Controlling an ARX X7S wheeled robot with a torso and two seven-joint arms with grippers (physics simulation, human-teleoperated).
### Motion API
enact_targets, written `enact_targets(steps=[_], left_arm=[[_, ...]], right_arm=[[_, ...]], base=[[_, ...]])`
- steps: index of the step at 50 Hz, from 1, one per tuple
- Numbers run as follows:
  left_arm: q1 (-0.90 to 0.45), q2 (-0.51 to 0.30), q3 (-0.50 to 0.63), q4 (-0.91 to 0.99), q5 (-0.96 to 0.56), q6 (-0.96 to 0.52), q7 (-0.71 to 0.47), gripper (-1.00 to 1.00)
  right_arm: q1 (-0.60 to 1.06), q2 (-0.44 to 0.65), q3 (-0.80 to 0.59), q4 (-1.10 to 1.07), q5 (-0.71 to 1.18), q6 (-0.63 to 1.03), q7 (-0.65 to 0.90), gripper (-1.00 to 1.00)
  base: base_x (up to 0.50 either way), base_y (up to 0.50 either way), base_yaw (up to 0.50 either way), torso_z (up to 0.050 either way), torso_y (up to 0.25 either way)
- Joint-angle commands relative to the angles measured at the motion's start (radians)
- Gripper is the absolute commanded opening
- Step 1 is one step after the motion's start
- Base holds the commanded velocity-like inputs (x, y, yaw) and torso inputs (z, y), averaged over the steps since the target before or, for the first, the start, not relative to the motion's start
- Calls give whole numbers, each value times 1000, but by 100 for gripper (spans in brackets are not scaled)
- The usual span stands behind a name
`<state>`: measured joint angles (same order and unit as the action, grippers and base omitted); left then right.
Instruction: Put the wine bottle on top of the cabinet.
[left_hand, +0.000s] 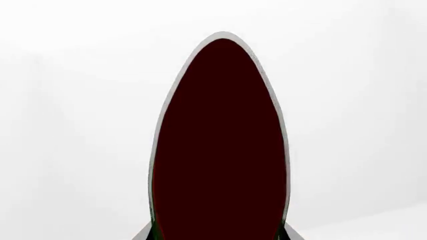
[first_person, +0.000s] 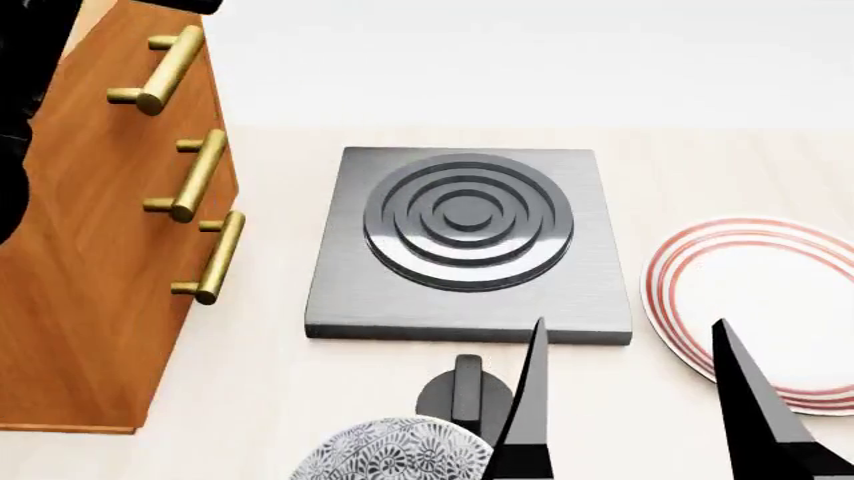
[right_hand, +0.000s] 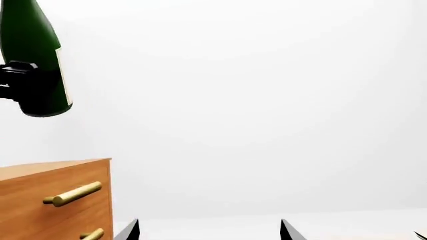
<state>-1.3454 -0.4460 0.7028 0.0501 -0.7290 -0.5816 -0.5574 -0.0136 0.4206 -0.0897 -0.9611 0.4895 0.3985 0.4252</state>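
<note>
The wine bottle is dark green with a pale label edge. In the right wrist view it hangs in the air, its base a clear gap above the cabinet's light wood top. My left gripper is shut on the bottle's lower body. In the left wrist view the bottle fills the space between the fingers as a dark oval. The reddish-brown cabinet with gold bar handles stands at the left of the head view. My right gripper is open and empty, high over the table's near side, and also shows in the right wrist view.
A grey square hob with raised rings lies mid-table. A white plate with red rings lies at the right. A patterned bowl and a small dark round object sit at the near edge, beside the right fingers in the head view.
</note>
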Motion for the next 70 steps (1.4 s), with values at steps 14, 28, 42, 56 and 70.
enact_targets(steps=[14, 28, 42, 56, 70], left_arm=[[-341, 45, -44, -623, 45, -79, 127, -100], [-461, 121, 8, -1066, 128, 1, 287, -100], [-352, 58, -130, -985, -2, -4, 237, -100], [-261, 30, -176, -912, -59, -15, 219, -100], [-196, 10, -192, -848, -77, -24, 180, -100]], right_arm=[[-8, 19, 7, 6, 26, -23, 15, 100], [-17, 24, -1, 32, 24, -42, 16, 100], [-11, 28, -26, 36, 20, -43, 20, 100], [-6, 36, -35, 39, 23, -45, 26, 100], [-4, 42, -43, 39, 27, -49, 33, 100]], base=[[0, 0, 0, 0, 1], [0, 0, 0, 0, 1], [0, 0, 0, 1, 1], [0, 0, 0, 0, 1], [0, 0, 0, 0, 1]])
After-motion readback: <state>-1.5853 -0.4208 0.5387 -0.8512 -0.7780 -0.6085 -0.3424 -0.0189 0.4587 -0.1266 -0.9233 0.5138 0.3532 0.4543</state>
